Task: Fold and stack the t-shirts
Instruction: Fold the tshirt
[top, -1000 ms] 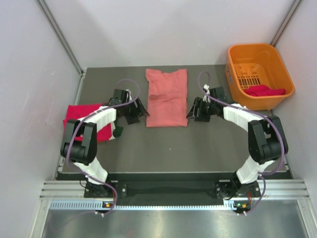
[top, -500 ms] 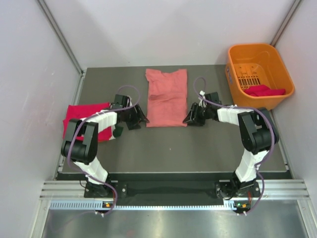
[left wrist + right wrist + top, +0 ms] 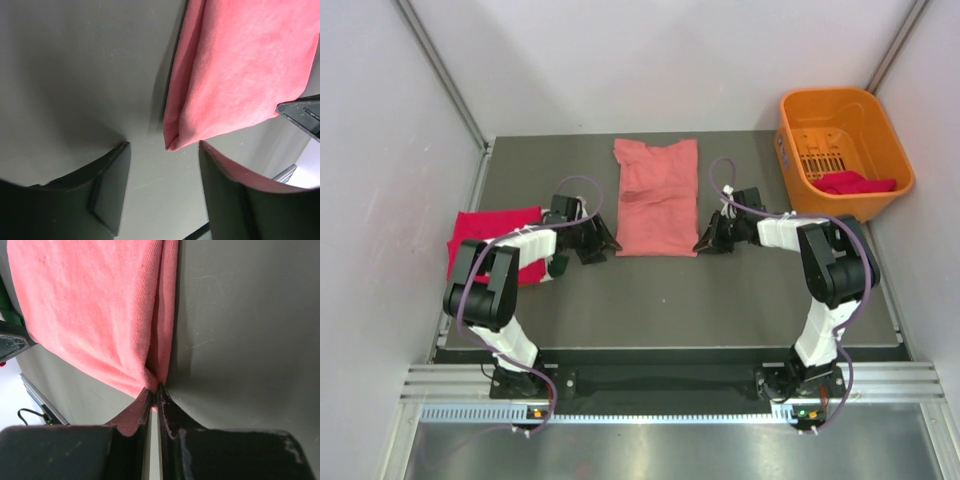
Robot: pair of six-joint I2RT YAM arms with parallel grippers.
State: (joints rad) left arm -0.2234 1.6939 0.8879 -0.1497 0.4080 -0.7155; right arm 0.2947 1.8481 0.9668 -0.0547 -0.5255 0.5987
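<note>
Top view: salmon-pink t-shirt [image 3: 657, 197] folded flat, middle of table [image 3: 720, 300]. Left hand [image 3: 603, 243] at its near left corner, right hand [image 3: 703, 243] at near right corner. Magenta-red t-shirt [image 3: 485, 235] near left table edge. Red cloth [image 3: 855, 183] in orange basket [image 3: 880, 130].
Left wrist view: left hand released, fingers [image 3: 107, 185] apart, shirt corner between them, not gripped.
Right wrist view: right hand clenched, grasping shirt corner.
</note>
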